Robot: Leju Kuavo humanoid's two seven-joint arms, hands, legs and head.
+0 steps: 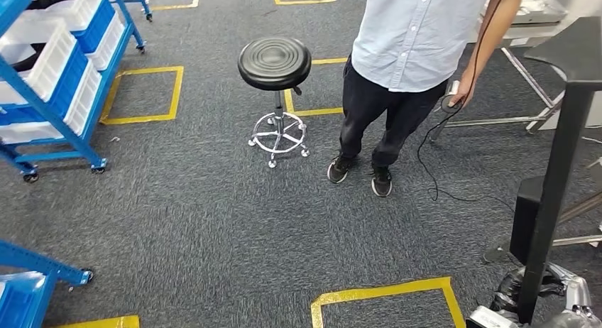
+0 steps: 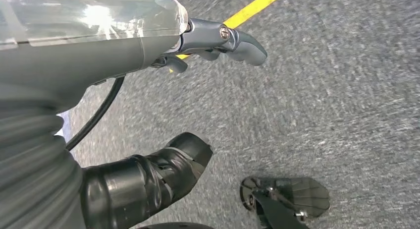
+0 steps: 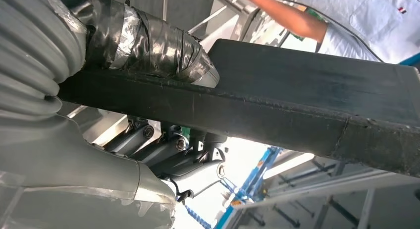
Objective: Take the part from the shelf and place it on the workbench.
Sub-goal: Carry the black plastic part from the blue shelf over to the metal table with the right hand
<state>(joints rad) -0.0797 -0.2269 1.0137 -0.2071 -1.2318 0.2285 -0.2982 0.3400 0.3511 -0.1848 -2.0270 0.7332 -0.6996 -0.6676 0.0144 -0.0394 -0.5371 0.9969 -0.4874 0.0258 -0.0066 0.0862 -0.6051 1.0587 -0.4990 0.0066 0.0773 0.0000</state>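
The part [image 1: 564, 150] is a long black bar with a flat plate at its top end, standing nearly upright at the right edge of the head view. My right hand [image 1: 568, 296] grips its lower end at the bottom right corner. In the right wrist view the taped thumb [image 3: 148, 38] lies over the black bar [image 3: 307, 105], and the darker fingers wrap it from the other side. My left hand [image 2: 148, 50] hangs over the grey carpet with its fingers apart and nothing in it. A blue shelf [image 1: 57, 79] with white bins stands at the far left.
A person [image 1: 412, 44] in a light shirt stands ahead, holding a small device on a cable [image 1: 451, 101]. A black round stool [image 1: 274, 64] stands left of them. A light table on metal legs [image 1: 532, 30] is at the upper right. Another blue rack [image 1: 28, 278] is at the lower left.
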